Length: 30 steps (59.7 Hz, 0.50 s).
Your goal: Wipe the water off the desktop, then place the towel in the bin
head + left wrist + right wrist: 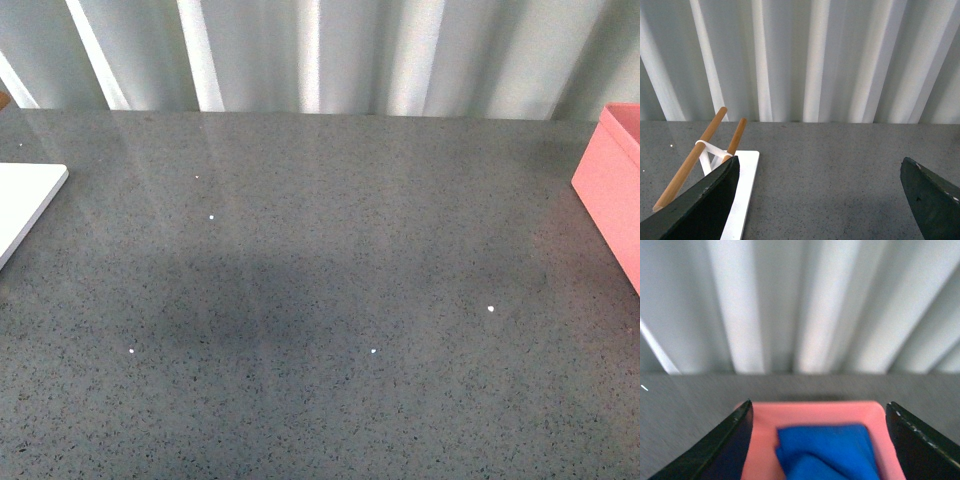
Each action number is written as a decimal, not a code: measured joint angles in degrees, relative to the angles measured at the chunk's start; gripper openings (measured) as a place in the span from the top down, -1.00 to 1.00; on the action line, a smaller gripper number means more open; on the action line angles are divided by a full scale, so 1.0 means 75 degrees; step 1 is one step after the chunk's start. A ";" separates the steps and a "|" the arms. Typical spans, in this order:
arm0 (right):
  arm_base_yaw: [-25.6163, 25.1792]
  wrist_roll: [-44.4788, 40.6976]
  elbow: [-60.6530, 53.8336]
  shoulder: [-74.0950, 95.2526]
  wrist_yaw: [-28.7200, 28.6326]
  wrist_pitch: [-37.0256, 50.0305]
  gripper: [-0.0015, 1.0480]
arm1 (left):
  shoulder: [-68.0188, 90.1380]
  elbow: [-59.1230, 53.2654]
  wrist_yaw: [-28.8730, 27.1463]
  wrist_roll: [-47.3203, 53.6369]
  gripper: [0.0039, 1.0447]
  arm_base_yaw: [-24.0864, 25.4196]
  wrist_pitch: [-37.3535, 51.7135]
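Right gripper (819, 440) jaws spread wide, nothing between them. The towel (827, 452) lies inside the bin (762, 432), directly between and beyond the two dark fingers (722, 447) in the right wrist view, apart from both. It's bunched, blue, blurred; its lower part is cut by the frame edge, no tag visible.

Front view: bin (612, 190) sits at 3 o'clock on the desktop (320, 300), only its far left corner and one wall in frame, inside not visible from here. Neither arm shows in this view. A few tiny bright specks dot the desktop; can't tell if they are droplets or glints. A darker patch crosses the middle.

Left gripper (820, 192) also wide open and empty, over bare desktop. A white board (25, 200) lies at 9 o'clock in the front view, mostly cropped. Left wrist view shows a rack (705, 150) of two wooden rods on a white frame standing on that board, partly hidden behind one finger (705, 205).

Corrugated pale wall (320, 55) at 12 o'clock behind the desk.
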 joint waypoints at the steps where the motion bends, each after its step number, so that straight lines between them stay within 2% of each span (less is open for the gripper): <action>1: 0.0067 0.0093 -0.0280 -0.0134 0.0020 0.0385 -0.17 | 0.0000 0.0000 0.0003 0.0000 -0.87 0.0000 0.0000; 5: 0.0376 0.0358 -0.1314 -0.0804 0.0236 0.1364 0.17 | 0.0000 0.0000 -0.0003 0.0000 -0.87 0.0000 0.0000; 10: 0.0676 0.0469 -0.2264 -0.1419 0.0504 0.1614 0.58 | 0.0000 0.0000 -0.0006 0.0000 -0.87 0.0000 0.0000; 16: 0.0857 0.0510 -0.2914 -0.1862 0.0752 0.1693 0.91 | 0.0000 0.0000 0.0000 0.0000 -0.87 0.0000 0.0000; 30: 0.1268 0.0522 -0.3928 -0.2970 0.1072 0.1673 0.94 | 0.0000 0.0000 -0.0003 0.0000 -0.87 0.0000 0.0000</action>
